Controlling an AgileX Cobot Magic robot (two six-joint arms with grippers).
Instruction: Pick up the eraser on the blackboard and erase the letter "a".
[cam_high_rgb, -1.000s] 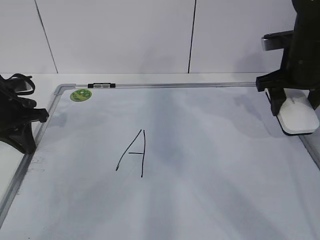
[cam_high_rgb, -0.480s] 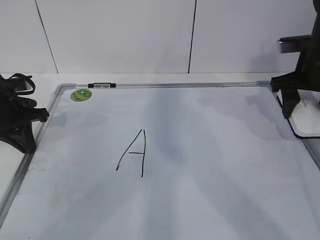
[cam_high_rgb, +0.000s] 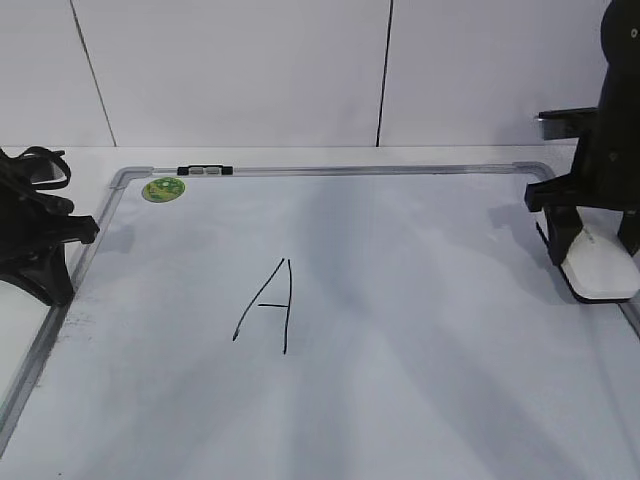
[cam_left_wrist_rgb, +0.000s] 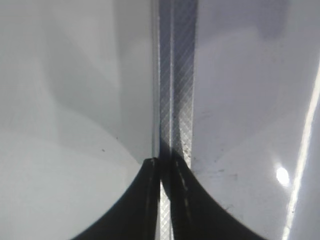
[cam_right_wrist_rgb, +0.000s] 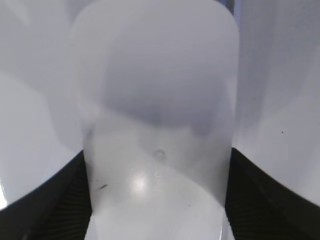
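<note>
Board: a white dry-erase surface with a thin grey frame is laid flat, filling most of the exterior view.
Eraser: a white rounded block is seen at the board's right edge, over the frame; a dark underside line is visible along its near edge. In the right wrist view the eraser fills the middle of the picture, lengthwise between the two fingers.
Right gripper: it is placed over the eraser, with one black finger on each long side. In the right wrist view the right gripper is seen with its jaws pinching the eraser, the ribbed pads being pressed against both flanks.
Left gripper: it is parked at the board's left edge, beside the frame. In the left wrist view the left gripper is seen with its jaws pressed together above the frame strip, nothing being held.
Letter "a": no lowercase letter can be made out on the board.
Capital "A": it is drawn in thin black marker left of the board's centre, well apart from the eraser.
Magnet: a small round green disc is stuck near the far left corner.
Clip: a small black-and-white piece is fixed on the far frame, just beside the magnet.
</note>
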